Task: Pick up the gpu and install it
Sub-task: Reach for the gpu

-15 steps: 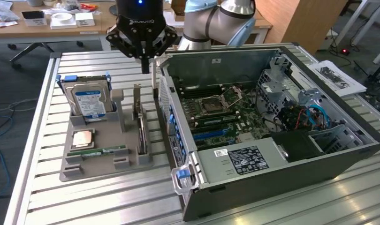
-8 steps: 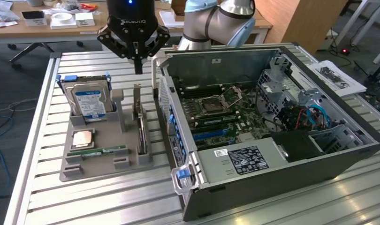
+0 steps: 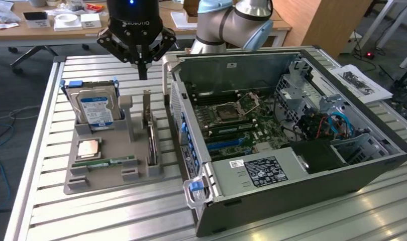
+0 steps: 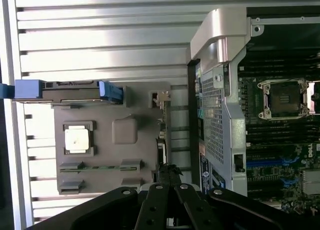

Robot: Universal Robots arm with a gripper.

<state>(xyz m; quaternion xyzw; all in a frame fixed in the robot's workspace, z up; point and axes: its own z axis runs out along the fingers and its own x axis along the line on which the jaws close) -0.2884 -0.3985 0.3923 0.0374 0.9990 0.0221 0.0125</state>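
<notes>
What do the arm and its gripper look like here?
The gripper is black, with white Robotiq lettering across its body and a small blue light above. Its linked fingers show round pivot pins. The arm is silvery grey with light-blue joint caps.

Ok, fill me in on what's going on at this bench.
A robot arm is working on putting a graphics card into the open computer case. Its gripper, shut and empty, hovers above the card, which stands on edge in the grey tray beside the case. The hard drive, processor and memory stick sit in the same tray.
</notes>
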